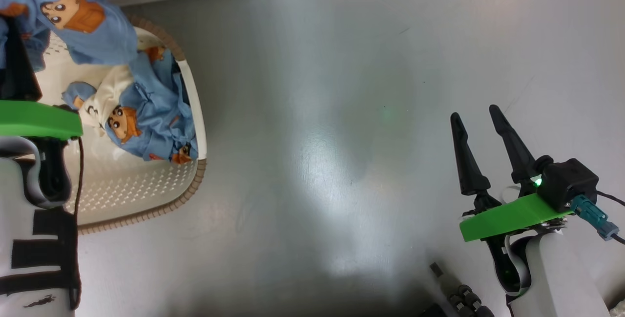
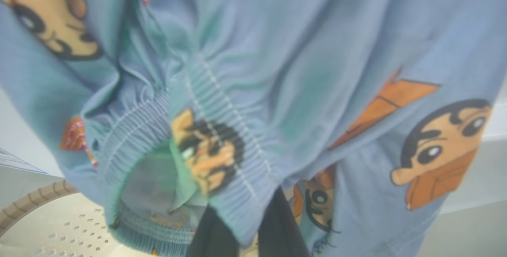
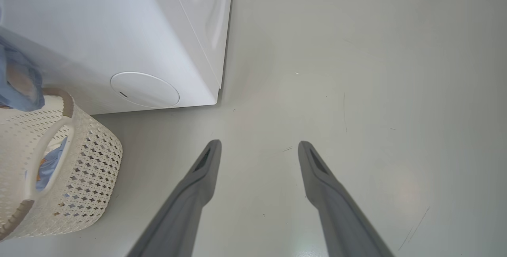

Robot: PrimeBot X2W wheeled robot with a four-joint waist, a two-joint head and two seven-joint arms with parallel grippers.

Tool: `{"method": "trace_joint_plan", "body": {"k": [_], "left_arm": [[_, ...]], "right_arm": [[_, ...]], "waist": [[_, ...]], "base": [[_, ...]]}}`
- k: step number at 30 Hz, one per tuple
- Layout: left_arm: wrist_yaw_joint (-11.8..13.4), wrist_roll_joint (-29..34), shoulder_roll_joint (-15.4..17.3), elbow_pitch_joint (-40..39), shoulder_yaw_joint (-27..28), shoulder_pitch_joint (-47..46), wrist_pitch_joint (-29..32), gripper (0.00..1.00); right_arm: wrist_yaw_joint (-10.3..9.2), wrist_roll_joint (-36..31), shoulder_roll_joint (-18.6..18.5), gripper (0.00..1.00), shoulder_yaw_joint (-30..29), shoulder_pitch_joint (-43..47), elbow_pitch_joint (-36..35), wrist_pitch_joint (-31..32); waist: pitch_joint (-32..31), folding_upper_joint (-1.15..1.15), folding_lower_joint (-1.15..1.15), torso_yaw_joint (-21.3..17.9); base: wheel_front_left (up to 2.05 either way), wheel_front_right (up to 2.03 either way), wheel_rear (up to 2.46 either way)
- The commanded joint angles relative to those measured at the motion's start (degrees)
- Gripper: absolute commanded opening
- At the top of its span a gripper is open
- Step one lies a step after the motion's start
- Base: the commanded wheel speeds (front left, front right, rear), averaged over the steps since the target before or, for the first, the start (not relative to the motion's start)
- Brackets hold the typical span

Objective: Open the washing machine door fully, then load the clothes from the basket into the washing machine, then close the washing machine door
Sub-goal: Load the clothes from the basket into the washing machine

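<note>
Left gripper (image 2: 246,225) clenched on a blue garment (image 1: 85,21), fabric draped over its fingers (image 2: 282,225), hanging above the basket (image 1: 194,112). More clothes (image 1: 151,121) piled inside basket. Basket sits on floor (image 1: 317,136), just beside washing machine (image 3: 119,23), near its round cap (image 3: 144,89). Right gripper (image 1: 474,113) released, holding nothing, over floor, well apart from basket.

I record: clothes (image 2: 301,51) soft matt cloth; basket (image 3: 95,162) perforated matt plastic, woven-look rim; washing machine (image 3: 99,23) smooth, glossy white casing; floor (image 1: 342,136) smooth with a sheen
</note>
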Motion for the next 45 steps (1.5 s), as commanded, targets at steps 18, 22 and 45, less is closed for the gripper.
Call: {"method": "trace_joint_plan", "body": {"k": [18, 22, 45], "left_arm": [[-0.2, 1.1, 0.8, -13.3, -0.8, 7.6, -0.1, 0.00], [-0.2, 1.8, 1.0, -16.1, -1.2, 8.3, -0.1, 0.00], [-0.2, 5.5, 11.6, -7.1, -6.9, -10.4, 1.7, 0.00]], "right_arm": [[0.09, -0.5, 0.3, 1.00, 0.6, 1.5, 1.6, -0.3], [0.09, -0.2, 0.3, 1.00, 0.8, 1.8, 2.0, -0.3], [0.09, 3.8, 0.3, 1.00, 3.8, 2.4, 2.7, -0.3]], "waist": [[-6.3, 0.00, 0.00, 1.3], [-8.3, 0.00, 0.00, 1.5], [-11.3, 0.00, 0.00, -1.9]], "base": [[0.00, 0.00, 0.00], [0.00, 0.00, 0.00], [0.00, 0.00, 0.00]]}}
